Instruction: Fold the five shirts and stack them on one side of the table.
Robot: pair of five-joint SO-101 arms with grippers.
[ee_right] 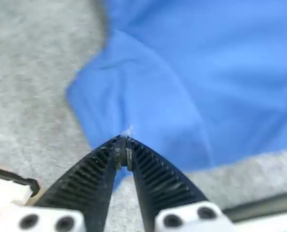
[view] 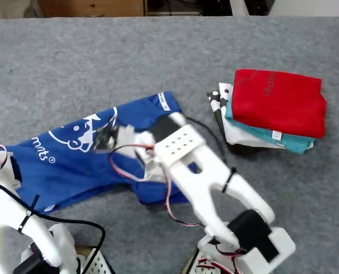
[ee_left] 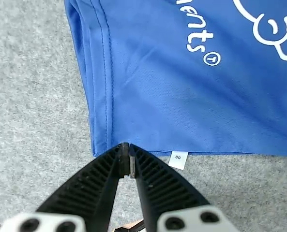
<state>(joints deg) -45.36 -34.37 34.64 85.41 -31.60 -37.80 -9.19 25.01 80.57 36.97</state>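
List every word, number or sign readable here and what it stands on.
"80": white tag at the hem of the blue shirt.
White lettering with a registered sign on that shirt: cut off, not readable whole.
Dark print on the red shirt: too blurred to read.

Grey felt cover: lay flat over the whole work surface, fuzzy and faintly speckled, reaching to the far edge.
Wooden furniture: stood beyond the far edge, light brown, with a flat front.
Dark opening: sat just beside the wooden furniture, its contents too dim to tell.
White panel: occupied the far corner, beside the dark opening.
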